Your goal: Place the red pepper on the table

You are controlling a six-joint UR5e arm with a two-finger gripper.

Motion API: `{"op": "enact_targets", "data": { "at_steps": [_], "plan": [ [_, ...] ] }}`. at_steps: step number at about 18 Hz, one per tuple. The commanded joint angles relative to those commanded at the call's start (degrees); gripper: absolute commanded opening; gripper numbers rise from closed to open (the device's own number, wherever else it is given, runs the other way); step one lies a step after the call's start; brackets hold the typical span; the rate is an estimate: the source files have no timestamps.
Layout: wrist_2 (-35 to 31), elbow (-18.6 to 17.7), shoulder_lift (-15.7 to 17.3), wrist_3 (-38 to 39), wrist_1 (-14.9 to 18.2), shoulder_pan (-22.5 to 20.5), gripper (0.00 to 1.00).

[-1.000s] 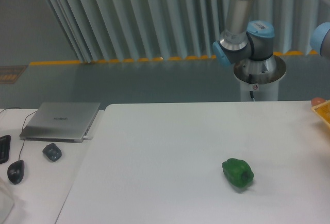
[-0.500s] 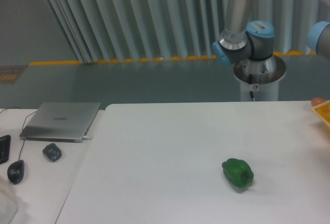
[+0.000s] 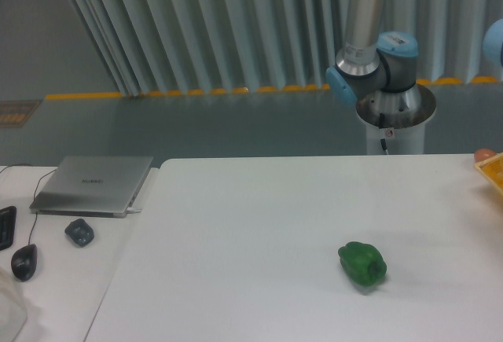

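The table (image 3: 236, 232) is seen as a broad white top filling the lower frame; a green pepper (image 3: 362, 263) lies on it toward four o'clock from the table's middle, on its side, well apart from everything else. At the far right edge, about three o'clock, a corner of a yellow tray (image 3: 493, 171) is cut off by the frame; a small reddish round thing (image 3: 485, 154) shows just behind it, too little of it in view to be named. The red pepper cannot be made out anywhere in view.

The arm (image 3: 368, 35) is seen at about one o'clock, behind the table's far edge; its grey tube rises out of the top of the frame, with blue-capped joints above a round metal base (image 3: 395, 110); another blue cap (image 3: 495, 42) shows at the right edge. The gripper is out of frame, so whether it is released or clenched cannot be told.

On the adjoining desk (image 3: 63, 279) at nine o'clock, a closed silver laptop (image 3: 93, 184) is set; near it a small dark lump (image 3: 79, 232) lies, and below that a black mouse (image 3: 23, 262) with its cable.
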State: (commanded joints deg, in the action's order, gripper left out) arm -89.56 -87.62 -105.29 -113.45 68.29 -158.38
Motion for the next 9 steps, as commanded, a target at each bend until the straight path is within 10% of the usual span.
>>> {"op": "enact_targets", "data": {
  "at_steps": [9],
  "plan": [
    [-0.3,-3.2,-1.4,-20.0,-0.3,-1.9,1.00]
  ]
}}
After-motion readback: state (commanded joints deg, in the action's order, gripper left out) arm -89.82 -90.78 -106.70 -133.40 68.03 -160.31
